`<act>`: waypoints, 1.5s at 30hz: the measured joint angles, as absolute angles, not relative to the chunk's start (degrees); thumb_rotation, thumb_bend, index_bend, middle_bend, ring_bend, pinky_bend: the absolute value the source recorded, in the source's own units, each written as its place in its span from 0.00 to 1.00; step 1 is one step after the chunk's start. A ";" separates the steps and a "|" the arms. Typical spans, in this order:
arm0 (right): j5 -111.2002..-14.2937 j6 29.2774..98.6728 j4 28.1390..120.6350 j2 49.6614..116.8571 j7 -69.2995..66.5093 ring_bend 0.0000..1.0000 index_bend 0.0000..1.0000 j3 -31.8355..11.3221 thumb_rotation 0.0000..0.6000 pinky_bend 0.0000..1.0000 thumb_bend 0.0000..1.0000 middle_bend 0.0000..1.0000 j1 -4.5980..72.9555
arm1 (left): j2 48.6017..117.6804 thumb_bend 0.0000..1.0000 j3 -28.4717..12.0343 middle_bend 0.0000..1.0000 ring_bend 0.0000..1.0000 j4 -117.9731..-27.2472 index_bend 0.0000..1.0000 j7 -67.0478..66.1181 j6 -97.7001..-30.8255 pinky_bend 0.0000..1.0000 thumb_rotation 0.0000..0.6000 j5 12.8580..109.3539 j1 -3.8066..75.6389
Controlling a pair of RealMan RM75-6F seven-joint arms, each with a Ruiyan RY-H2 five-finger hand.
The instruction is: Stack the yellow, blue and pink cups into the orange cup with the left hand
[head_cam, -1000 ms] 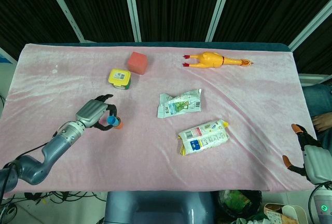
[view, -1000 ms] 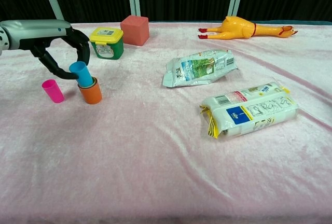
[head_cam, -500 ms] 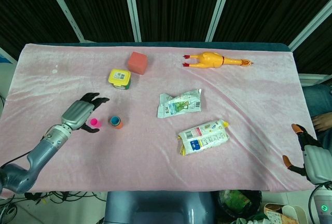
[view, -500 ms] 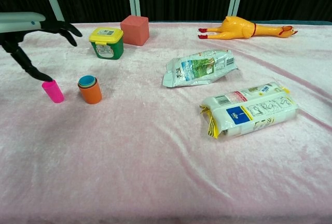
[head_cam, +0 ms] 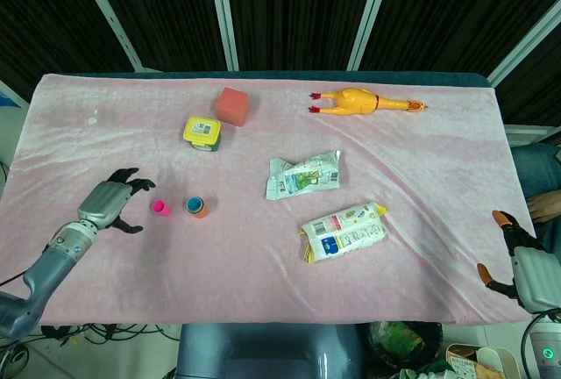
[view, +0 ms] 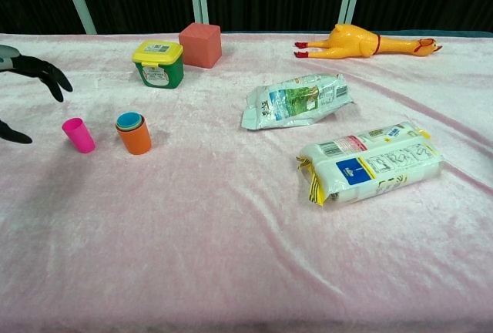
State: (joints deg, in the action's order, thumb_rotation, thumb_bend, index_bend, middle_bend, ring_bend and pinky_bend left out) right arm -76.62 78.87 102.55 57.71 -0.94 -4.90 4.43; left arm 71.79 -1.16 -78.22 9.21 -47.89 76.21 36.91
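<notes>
Blue cup [view: 129, 119] nested in the orange cup [view: 135, 138] left of the table's middle, so pink cup [view: 78, 134] next. Left hand [head_cam: 109, 203] just beside it, fingers spread, holding nothing. Needs closing in and gripping.
</notes>
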 measured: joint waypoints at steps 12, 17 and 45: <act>-76.50 78.62 102.40 57.60 -1.10 0.16 0.03 -4.93 1.00 0.21 0.27 0.06 4.49 | 77.37 0.15 -2.81 0.42 0.00 -72.00 0.38 10.82 -44.98 0.09 1.00 76.27 39.10; -76.46 78.61 102.39 57.66 -1.07 0.16 0.03 -4.94 1.00 0.21 0.27 0.06 4.51 | 78.92 0.18 -3.11 0.44 0.00 -69.96 0.41 10.83 -43.63 0.09 1.00 76.04 39.89; -76.20 78.42 102.53 57.66 -1.13 0.16 0.03 -5.03 1.00 0.21 0.27 0.06 4.59 | 76.75 0.33 -4.81 0.57 0.09 -74.22 0.53 7.44 -46.89 0.10 1.00 75.79 39.56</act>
State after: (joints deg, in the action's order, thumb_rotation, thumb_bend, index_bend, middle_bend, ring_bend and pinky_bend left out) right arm -76.20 78.42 102.53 57.66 -1.13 -5.03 4.59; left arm 76.75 -4.81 -74.22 7.44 -46.89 75.79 39.56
